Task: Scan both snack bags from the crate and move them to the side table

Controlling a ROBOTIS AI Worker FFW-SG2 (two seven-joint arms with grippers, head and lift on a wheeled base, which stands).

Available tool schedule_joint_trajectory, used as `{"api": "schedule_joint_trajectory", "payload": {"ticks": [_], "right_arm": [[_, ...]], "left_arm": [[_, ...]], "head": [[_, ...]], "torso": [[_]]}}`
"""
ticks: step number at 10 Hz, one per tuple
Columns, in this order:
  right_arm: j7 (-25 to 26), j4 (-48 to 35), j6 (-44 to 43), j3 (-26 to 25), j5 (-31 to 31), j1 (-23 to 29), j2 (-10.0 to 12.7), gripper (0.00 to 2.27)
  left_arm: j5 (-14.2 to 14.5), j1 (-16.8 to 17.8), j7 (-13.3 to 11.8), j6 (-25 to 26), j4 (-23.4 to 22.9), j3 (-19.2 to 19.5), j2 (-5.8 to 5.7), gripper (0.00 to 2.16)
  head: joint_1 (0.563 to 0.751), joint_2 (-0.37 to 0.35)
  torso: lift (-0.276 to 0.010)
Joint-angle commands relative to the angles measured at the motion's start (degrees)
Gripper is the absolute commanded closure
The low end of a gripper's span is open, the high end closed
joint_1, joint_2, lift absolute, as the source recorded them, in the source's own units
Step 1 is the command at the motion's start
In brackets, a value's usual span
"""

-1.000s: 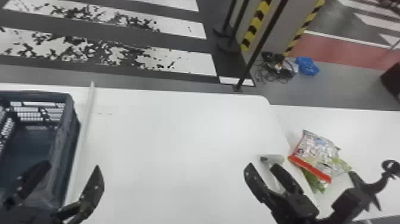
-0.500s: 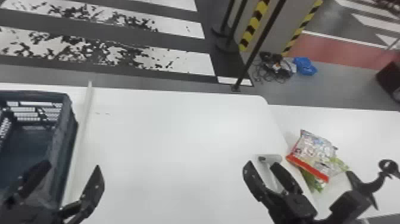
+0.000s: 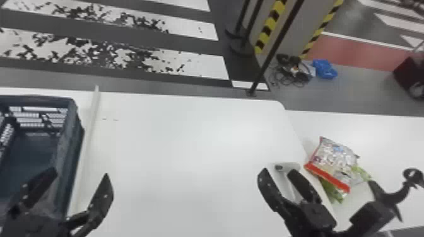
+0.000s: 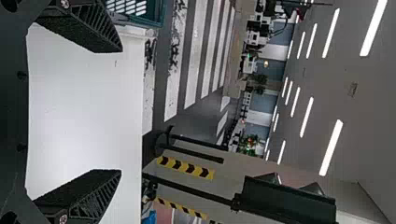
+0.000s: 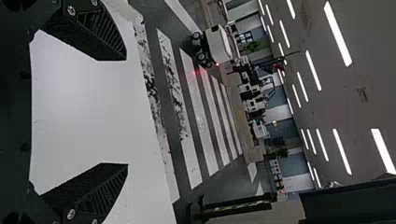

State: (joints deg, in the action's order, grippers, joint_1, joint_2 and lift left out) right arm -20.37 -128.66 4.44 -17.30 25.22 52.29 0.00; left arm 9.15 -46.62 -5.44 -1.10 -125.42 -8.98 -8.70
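The right gripper [image 3: 277,171] is hovering spread, the 2 snack bags [image 3: 336,157] lying rightward past the desk's [image 3: 176,141] right edge. The left gripper [image 3: 79,173], also spread, is hanging farther off.

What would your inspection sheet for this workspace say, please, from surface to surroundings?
Surface: white tabletop, a pale raised strip running beside the crate.
Job's things: dark blue plastic crate at left; silver-and-red snack bag lying partly over a green bag on the white side table at right; pale handheld device, possibly the scanner, near the tabletop's right edge.
Clutter: crumpled blue item on the floor beyond.
Grippers: left gripper and right gripper both open, holding nothing.
Cables: dark tangle on the floor beside the blue item.
Surroundings: black-and-white striped floor, slim black post, yellow-and-black hazard bands.
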Motion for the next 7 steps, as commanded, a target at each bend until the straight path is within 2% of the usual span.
{"api": "schedule_joint_trajectory", "payload": {"ticks": [1, 7], "right_arm": [[-0.02, -0.01, -0.26, -0.01, 0.00, 0.00, 0.05, 0.12], [-0.37, -0.28, -0.79, 0.07, 0.00, 0.00, 0.05, 0.12]], "left_arm": [[-0.01, 0.04, -0.01, 0.00, 0.00, 0.01, 0.00, 0.07], [-0.01, 0.83, -0.01, 1.76, -0.18, 0.01, -0.09, 0.07]], "head": [[0.695, -0.299], [0.695, -0.297]], "torso": [[-0.029], [-0.029]]}}
